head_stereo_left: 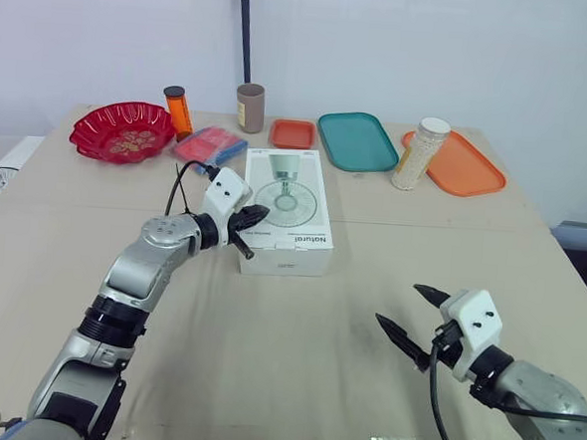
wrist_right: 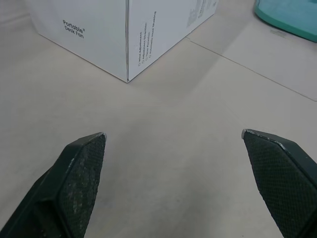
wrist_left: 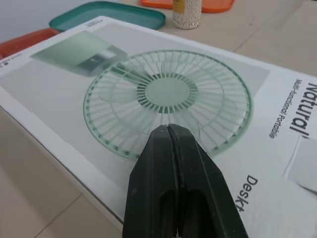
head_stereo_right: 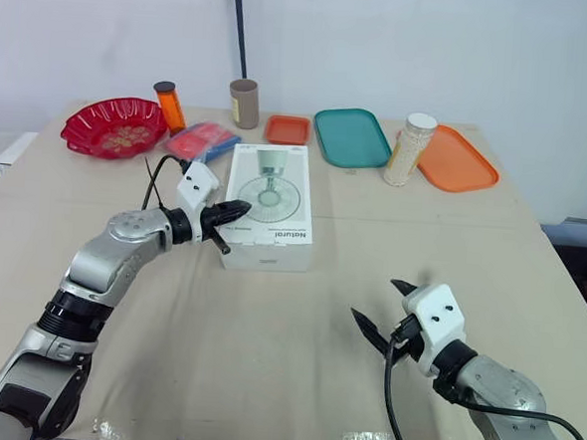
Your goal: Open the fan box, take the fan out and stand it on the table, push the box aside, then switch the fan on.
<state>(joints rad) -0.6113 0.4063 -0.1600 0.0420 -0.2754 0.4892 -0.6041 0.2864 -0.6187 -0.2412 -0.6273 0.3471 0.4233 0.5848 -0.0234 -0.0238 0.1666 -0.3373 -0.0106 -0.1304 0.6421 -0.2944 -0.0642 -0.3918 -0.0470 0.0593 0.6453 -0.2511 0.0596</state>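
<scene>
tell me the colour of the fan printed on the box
Pale green printed fan on white box; best in left wrist view.

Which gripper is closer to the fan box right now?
Left. The left gripper, fingers shut, sits at the fan box's left edge, over its printed top. The right gripper, open, hangs over the table on the box's near right side, well apart.

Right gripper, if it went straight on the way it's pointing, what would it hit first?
Probably the bare table: the open right gripper angles down at it, short of the fan box, whose near corner lies a little off that line. Depth is unclear.
</scene>
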